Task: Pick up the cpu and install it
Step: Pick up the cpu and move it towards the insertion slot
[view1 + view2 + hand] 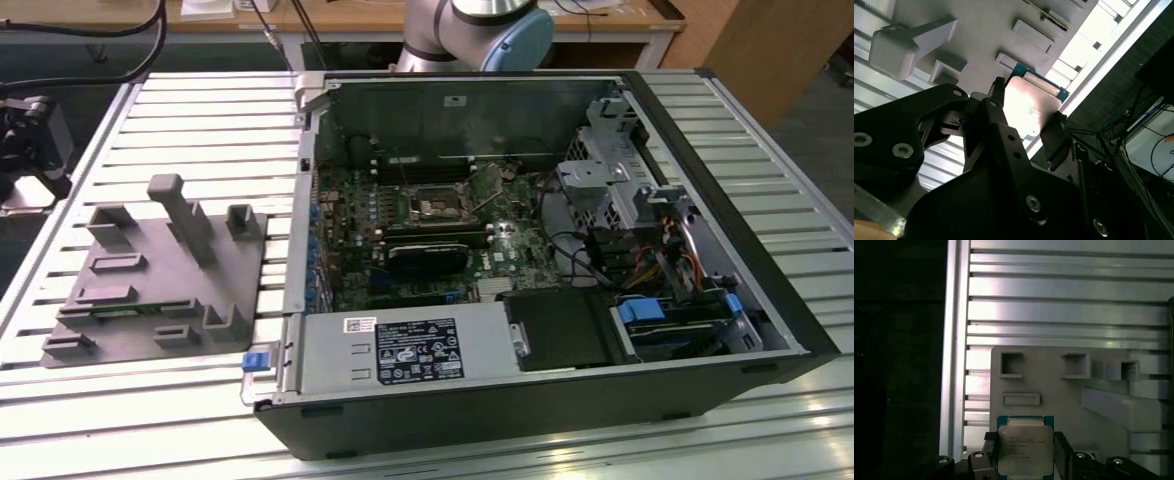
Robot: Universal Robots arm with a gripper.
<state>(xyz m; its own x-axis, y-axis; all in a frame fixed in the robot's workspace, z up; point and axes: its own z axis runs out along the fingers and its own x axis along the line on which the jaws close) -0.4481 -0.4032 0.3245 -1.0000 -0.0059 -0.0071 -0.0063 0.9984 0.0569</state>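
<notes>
My gripper [1024,454] is closed on the cpu [1024,447], a small, flat, square chip with a shiny silver metal top and a thin green rim. In the first wrist view my two black fingers [1060,452] press against two opposite edges of the chip, one on each side.

The chip is square, so it has no long axis. Its silver top faces the first wrist camera. Its edges run in line with the edges of the pale grey plastic fixture block [1054,390] behind it. That block has square pockets and upright posts and lies on a table of silver slatted aluminium [1054,295]. The chip looks to be lifted clear of the block rather than seated in it.

In the exterior view, the same block lies on the table at the exterior view's left. Beside it is an open black computer case [534,425]. The dark square motherboard socket with a metal frame [434,207] sits inside the case.
</notes>
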